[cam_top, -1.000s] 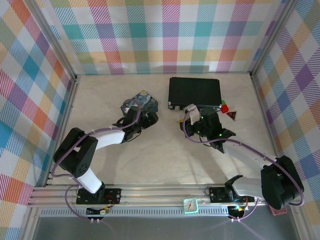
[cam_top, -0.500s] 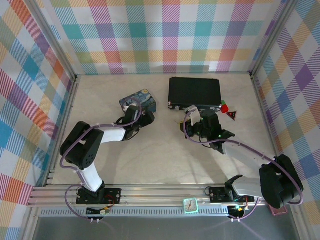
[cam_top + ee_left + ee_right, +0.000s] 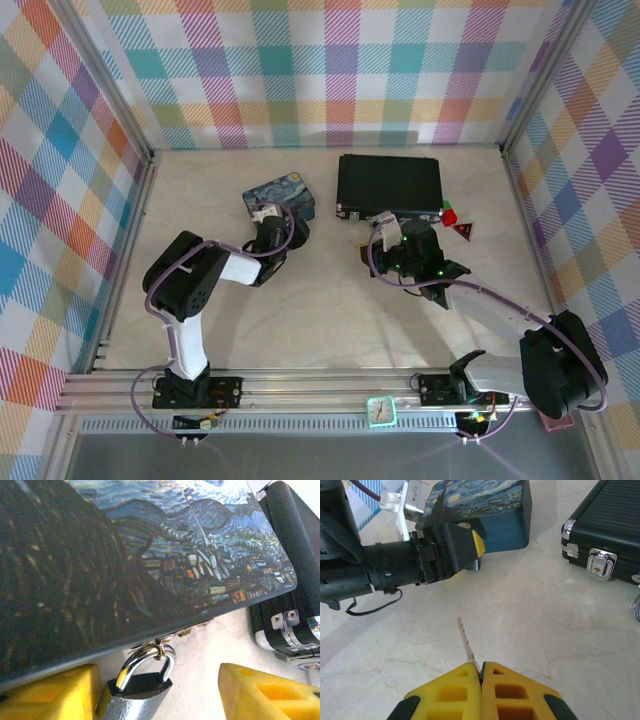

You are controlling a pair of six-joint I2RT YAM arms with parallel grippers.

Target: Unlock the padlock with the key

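The small silvery metal padlock (image 3: 137, 696) hung by its shackle from the hasp of the blue starry-night painted tin (image 3: 150, 555). It lay between the spread yellow fingers of the left gripper (image 3: 160, 685), close against the left one. The right gripper (image 3: 481, 667) was pinched tight on the thin silver key (image 3: 465, 640), whose blade pointed over the pale marbled table (image 3: 545, 620) towards the tin. The ribbed black case (image 3: 612, 520) lay to the right; its silver latch carried no legible writing.

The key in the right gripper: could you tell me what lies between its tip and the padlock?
Bare tabletop; in the right wrist view, the key points across it toward the padlock at the blue tin.
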